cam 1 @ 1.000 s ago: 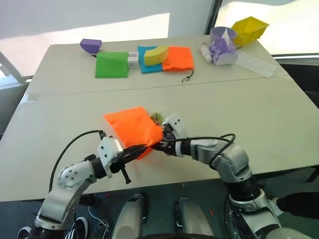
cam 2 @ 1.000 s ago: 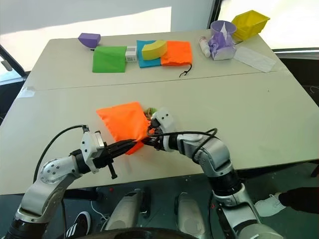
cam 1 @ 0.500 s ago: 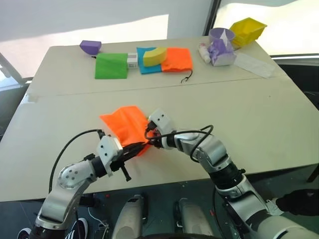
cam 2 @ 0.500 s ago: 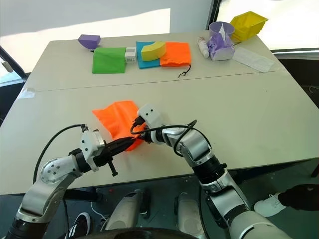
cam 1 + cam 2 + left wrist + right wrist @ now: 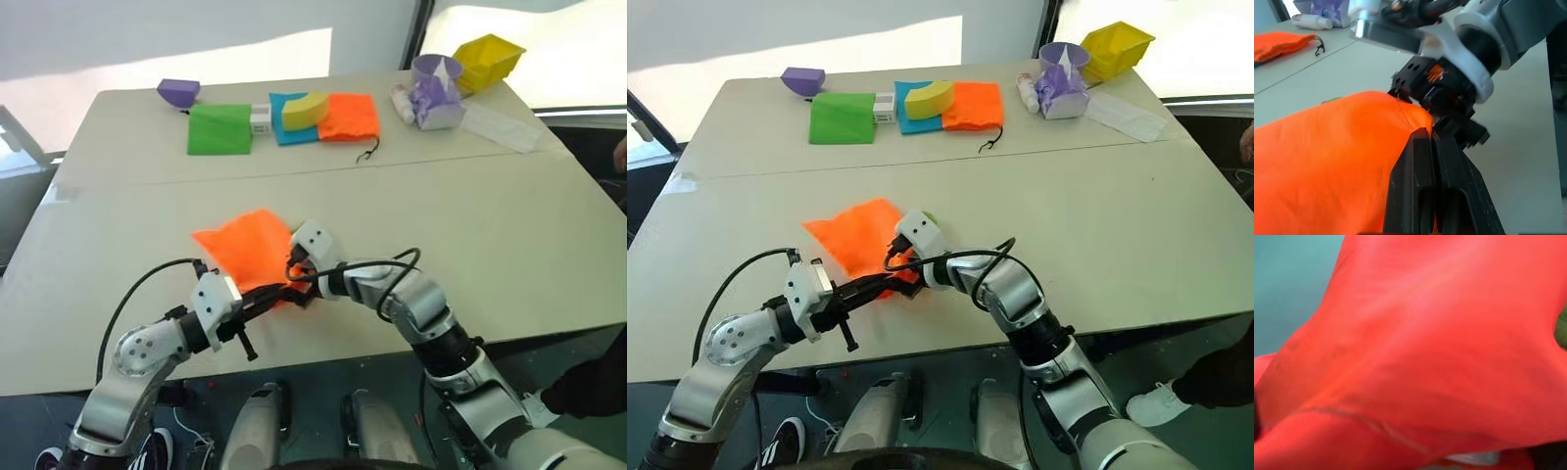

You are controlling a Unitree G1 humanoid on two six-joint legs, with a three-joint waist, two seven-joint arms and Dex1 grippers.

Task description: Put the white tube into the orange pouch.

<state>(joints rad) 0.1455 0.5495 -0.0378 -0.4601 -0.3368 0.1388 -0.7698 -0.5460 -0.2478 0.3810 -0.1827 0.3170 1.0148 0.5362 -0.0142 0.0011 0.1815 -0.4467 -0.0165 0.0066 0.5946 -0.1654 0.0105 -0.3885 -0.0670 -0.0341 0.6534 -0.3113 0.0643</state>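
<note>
The orange pouch (image 5: 243, 245) lies crumpled on the near half of the table (image 5: 509, 225), its near edge lifted. My left gripper (image 5: 277, 292) is shut on that near edge, and the left wrist view shows the fabric pinched between its black fingers (image 5: 1420, 161). My right gripper (image 5: 294, 278) points down and left into the same corner, right beside the left one. A bit of the fuzzy green ring (image 5: 928, 216) peeks out behind the right wrist. The white tube lies near the far edge. A pale sliver (image 5: 1469, 458) shows under the fabric in the right wrist view, and I cannot tell what it is.
Along the far edge lie a green pouch (image 5: 219, 128), a blue pouch (image 5: 282, 125) with a yellow piece (image 5: 306, 108), a flat orange pouch (image 5: 350, 115), a purple bowl (image 5: 178, 91), the white tube (image 5: 402, 101), a purple cup (image 5: 436, 70) and a yellow bin (image 5: 490, 59). A person's hand (image 5: 619, 152) shows at the right edge.
My right gripper has swung left onto the pouch's near corner. The pouch has slid left and sagged lower. A person's hand has appeared at the right edge.
</note>
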